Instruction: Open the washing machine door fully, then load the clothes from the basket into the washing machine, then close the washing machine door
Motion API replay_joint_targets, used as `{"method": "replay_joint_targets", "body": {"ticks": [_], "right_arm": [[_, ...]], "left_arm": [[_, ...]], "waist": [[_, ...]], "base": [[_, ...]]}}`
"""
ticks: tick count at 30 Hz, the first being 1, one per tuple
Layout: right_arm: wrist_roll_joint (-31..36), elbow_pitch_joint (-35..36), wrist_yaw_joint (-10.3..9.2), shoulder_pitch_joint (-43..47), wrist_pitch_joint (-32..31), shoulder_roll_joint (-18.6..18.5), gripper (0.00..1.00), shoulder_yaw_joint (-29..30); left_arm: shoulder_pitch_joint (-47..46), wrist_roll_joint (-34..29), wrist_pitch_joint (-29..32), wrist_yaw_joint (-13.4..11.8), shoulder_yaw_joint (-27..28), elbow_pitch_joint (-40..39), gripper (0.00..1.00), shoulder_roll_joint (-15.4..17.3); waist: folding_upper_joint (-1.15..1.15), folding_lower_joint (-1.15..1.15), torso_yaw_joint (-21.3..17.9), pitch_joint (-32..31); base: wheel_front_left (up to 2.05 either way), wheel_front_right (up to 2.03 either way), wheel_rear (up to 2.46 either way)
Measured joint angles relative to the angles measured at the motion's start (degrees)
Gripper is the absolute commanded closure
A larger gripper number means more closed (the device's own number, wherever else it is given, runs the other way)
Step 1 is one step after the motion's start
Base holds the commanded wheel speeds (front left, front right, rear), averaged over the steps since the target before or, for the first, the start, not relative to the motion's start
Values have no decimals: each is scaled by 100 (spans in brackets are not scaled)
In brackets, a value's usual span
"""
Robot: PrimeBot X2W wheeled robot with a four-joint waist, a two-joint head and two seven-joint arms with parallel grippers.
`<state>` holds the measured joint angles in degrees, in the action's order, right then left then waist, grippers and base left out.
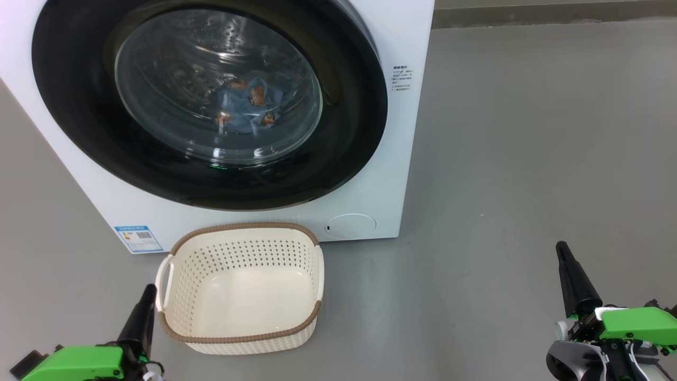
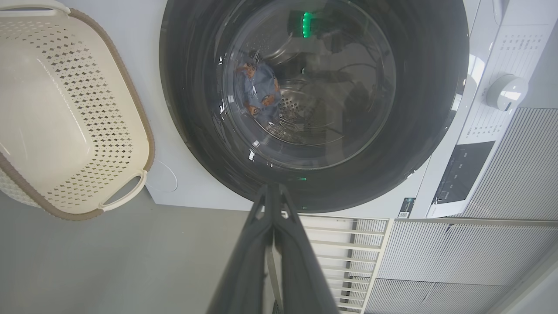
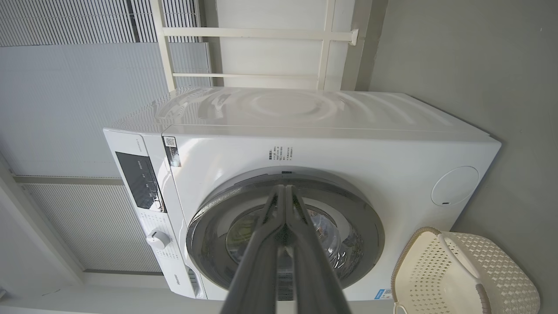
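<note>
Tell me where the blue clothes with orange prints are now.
In the head view, upper centre-left, the blue fabric clothes with orange prints lie inside the white washing machine, behind its closed round black-rimmed glass door, beyond the empty cream plastic basket.

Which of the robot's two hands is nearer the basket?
The left hand, its dark tip right beside the basket by one side handle; the right hand sits well off across the grey floor.
</note>
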<state>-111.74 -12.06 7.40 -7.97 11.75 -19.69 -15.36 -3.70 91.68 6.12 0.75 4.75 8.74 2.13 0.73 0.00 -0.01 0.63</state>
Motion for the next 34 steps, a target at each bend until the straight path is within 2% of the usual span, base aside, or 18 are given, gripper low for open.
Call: {"method": "replay_joint_targets", "body": {"ticks": [34], "right_arm": [[-247,120,0,-1,198,-192,100,-248]], "left_arm": [[0,0,0,0,0,-2,100,0]], "waist": [[0,0,0,3]], "base": [[0,0,0]]}}
